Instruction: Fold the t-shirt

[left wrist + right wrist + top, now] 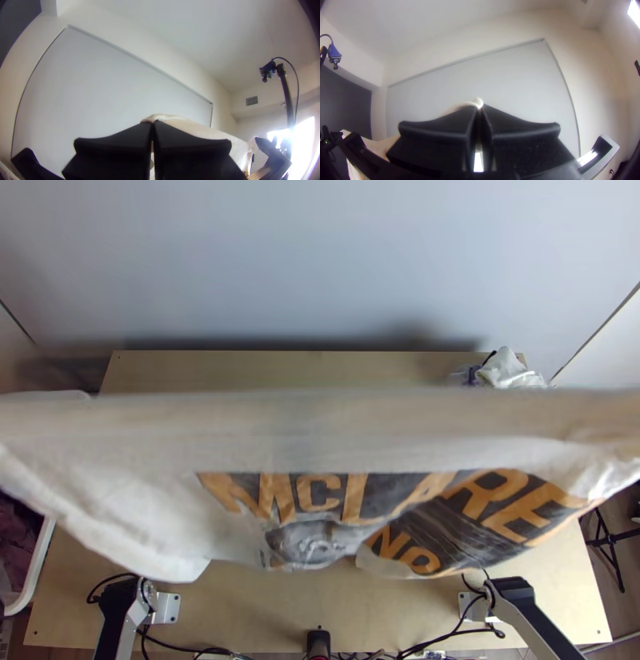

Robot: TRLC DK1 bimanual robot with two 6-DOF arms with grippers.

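T-shirt stretches crosswise, lettering upright, pinched by left gripper and right gripper.

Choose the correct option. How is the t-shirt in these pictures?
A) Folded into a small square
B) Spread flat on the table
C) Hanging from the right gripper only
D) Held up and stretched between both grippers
D: the left gripper and the right gripper each pinch the t-shirt, which stretches across the top view, raised over the table.
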